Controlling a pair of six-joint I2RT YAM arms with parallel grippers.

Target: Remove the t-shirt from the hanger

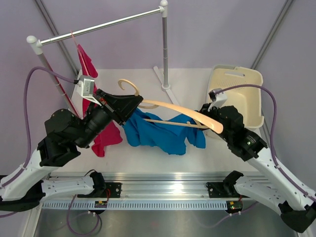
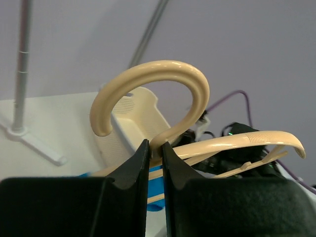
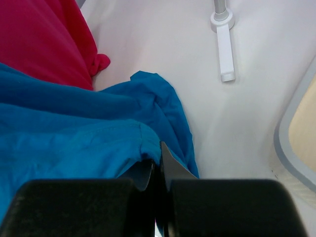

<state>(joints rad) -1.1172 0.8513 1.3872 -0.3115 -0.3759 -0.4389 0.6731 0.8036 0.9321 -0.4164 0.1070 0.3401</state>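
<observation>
Peeling step, likely. Left end effector [image 2: 155, 148] pinches neck of cream curved plastic hanger [image 2: 163, 74]; right end effector [image 3: 158, 158] pinches blue fabric t-shirt [image 1: 158, 133], frame centre, sagging onto white surface [image 1: 192, 89]. Next: pull shirt clear of hanger.

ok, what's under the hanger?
Blue t-shirt, bunched on the table below it. The left gripper covers one shoulder of the hanger, so fabric hooked there can't be seen.
</observation>
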